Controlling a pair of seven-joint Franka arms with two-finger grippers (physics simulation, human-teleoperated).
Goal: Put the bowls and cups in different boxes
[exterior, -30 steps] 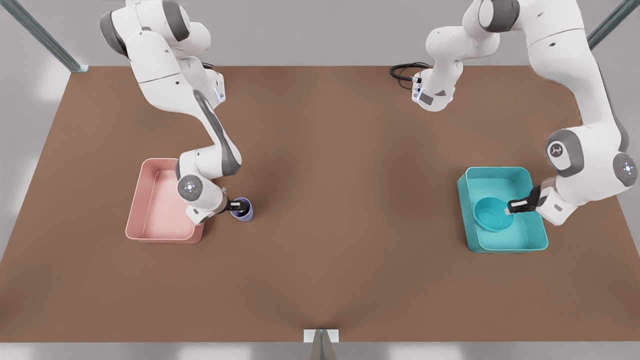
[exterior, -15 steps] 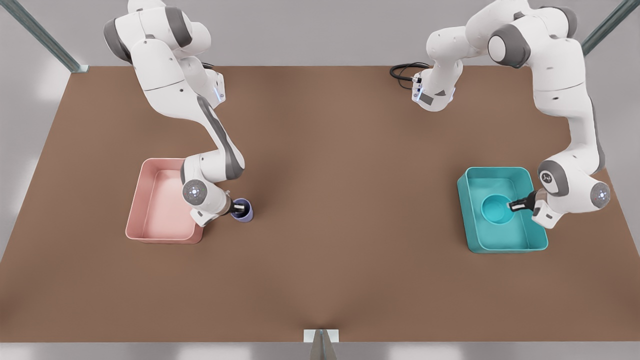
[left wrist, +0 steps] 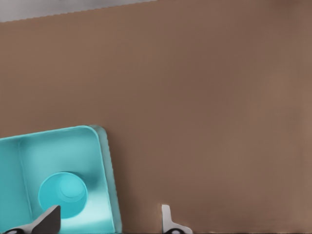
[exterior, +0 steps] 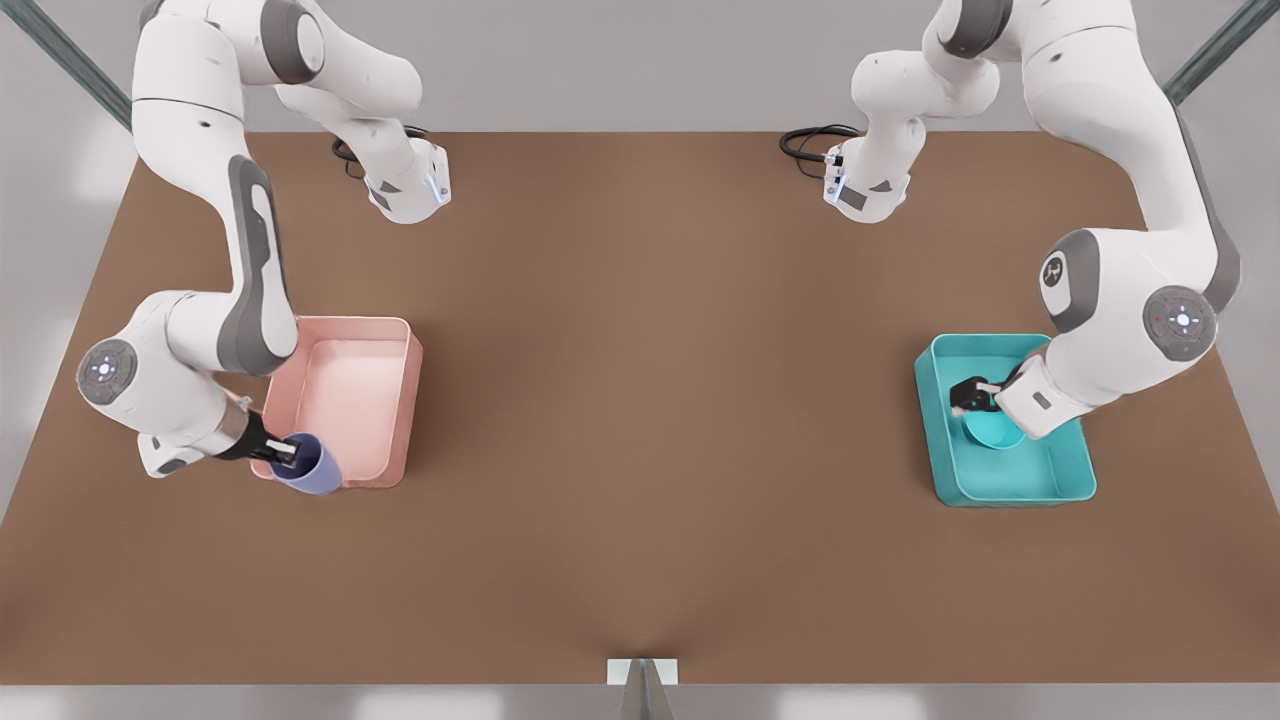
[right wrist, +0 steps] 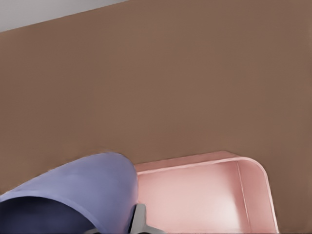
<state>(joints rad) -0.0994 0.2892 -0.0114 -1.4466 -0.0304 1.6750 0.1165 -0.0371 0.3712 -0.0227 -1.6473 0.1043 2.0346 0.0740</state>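
My right gripper [exterior: 285, 452] is shut on the rim of the lavender cup [exterior: 312, 470], on the front view's left. The cup hangs tilted over the near left corner of the pink box [exterior: 395, 400]. In the right wrist view the cup [right wrist: 83, 185] looms close, with the pink box [right wrist: 204, 161] beyond it and one finger [right wrist: 140, 220] against the cup's outer wall. On the front view's right, the teal bowl [exterior: 992, 433] lies inside the teal box [exterior: 1010, 495]. My left gripper [exterior: 975, 392] hovers open over the bowl [left wrist: 62, 195], fingers wide apart above the box [left wrist: 105, 161].
The brown table [exterior: 650, 400] stretches bare between the two boxes. Both arm bases stand at the far edge, with black cables [exterior: 805, 145] beside the one on the front view's right. A small metal post [exterior: 642, 680] marks the near edge.
The right gripper lifted the cup off the table and carried it across the pink box toward the front view's left. The left gripper let go of the bowl, which now rests in the teal box.
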